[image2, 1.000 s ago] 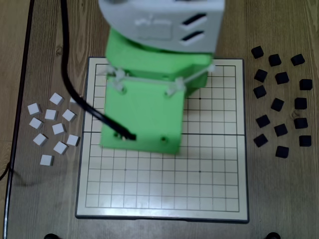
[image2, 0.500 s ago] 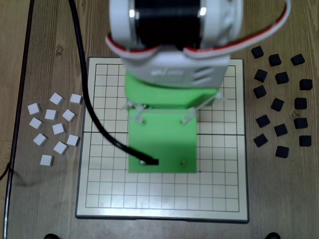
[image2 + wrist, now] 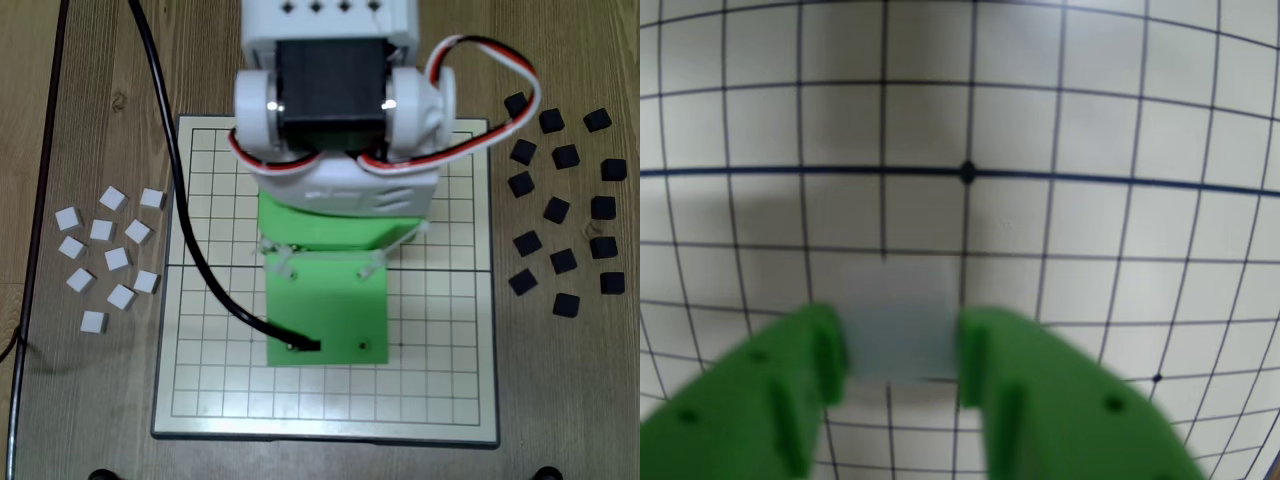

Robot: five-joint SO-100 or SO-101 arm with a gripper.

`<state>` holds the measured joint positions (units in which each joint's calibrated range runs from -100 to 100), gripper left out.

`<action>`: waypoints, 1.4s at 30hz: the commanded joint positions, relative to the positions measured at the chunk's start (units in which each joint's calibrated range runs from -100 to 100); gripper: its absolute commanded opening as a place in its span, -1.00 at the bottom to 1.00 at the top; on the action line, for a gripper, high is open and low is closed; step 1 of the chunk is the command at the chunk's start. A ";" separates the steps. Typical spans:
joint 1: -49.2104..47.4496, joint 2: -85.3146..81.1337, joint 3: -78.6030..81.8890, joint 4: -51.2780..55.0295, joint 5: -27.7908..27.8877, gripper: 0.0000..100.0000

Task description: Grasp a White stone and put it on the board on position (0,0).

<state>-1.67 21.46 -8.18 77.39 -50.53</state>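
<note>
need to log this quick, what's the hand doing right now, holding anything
Hand: shut on a White stone, held between its green fingers above the board, short of the dotted crossing on the dark middle line.

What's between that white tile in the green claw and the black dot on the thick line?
Only bare board in the wrist view: the White stone, held by the gripper, is short of the dot.

The green arm (image 3: 325, 300) hangs over the board (image 3: 440, 380), white blocks (image 3: 110, 255) left, black blocks (image 3: 565, 210) right.
</note>
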 commanded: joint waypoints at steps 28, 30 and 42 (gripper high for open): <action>1.53 1.81 1.22 -5.58 1.32 -0.88; 1.63 1.81 1.71 -6.16 1.37 -0.88; 1.81 1.98 3.16 -7.65 1.51 -0.88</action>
<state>-0.16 24.84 -4.60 70.33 -49.26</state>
